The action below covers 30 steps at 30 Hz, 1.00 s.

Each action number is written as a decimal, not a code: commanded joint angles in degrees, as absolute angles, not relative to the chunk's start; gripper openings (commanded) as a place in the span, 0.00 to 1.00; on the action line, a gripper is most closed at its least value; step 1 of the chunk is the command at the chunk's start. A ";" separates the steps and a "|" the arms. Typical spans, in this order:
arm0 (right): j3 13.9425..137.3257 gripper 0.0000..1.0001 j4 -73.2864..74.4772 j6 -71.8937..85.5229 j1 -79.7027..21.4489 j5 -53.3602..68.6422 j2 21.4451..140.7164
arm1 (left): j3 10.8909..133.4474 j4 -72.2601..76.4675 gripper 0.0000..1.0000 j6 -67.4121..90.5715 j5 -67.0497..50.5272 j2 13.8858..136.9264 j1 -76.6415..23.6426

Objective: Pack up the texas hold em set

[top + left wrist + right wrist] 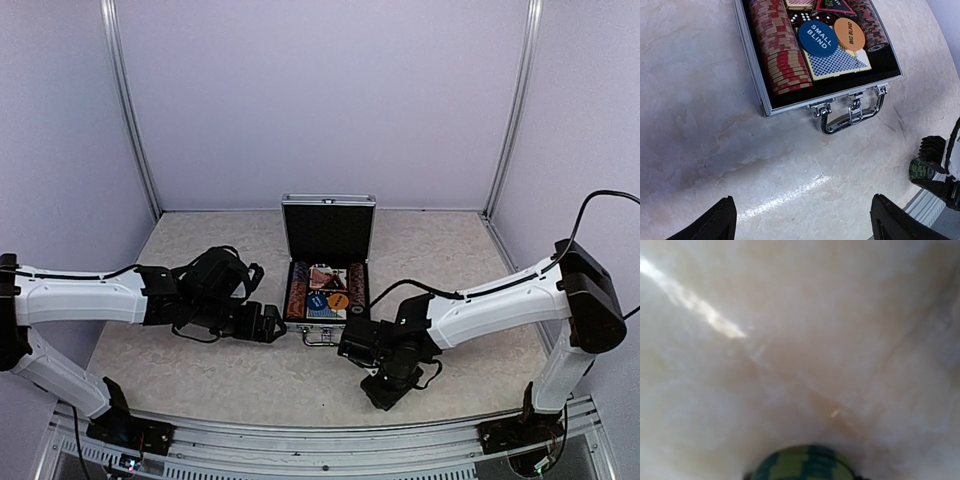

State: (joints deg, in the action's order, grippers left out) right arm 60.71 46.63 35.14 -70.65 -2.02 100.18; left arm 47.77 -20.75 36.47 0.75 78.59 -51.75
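one marbled table (200, 370), bearing the lot. one silver aluminium case (328, 230), sitting open at centre, lid standing upright, handle (852, 112) facing the arms, long axis running handle to lid. two grippers flanking the handle: left gripper (802, 200) hovering, jaws spread wide around nothing; right gripper (935, 167) pinching a green chip stack (805, 465) low over the table. left chip row (780, 50) filling its side; right chip row (867, 25) stopping short of the handle wall. one blue card deck (840, 62) lying between, small blind disc (817, 38) and big blind disc (849, 33) overlapping it. that gap probably lying forward-left of the right jaws, the nearer arm.
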 commanded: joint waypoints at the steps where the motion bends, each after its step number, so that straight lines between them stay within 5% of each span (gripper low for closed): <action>1: 64.09 0.00 47.10 33.39 -71.43 -3.62 99.41 | 46.52 -17.85 0.91 38.01 -2.74 78.43 -51.33; 14: 68.59 0.00 48.44 28.74 -71.50 -5.64 98.93 | 43.50 -6.58 0.96 40.42 -13.28 79.77 -50.92; 30: 70.94 0.00 49.71 27.21 -72.38 -5.73 98.44 | 37.68 27.32 0.92 48.25 -36.13 94.08 -49.66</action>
State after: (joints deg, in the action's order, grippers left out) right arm 68.88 48.77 27.97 -71.55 -5.21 100.16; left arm 37.54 15.59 45.71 -29.06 90.80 -49.91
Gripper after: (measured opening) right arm 0.398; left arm 0.926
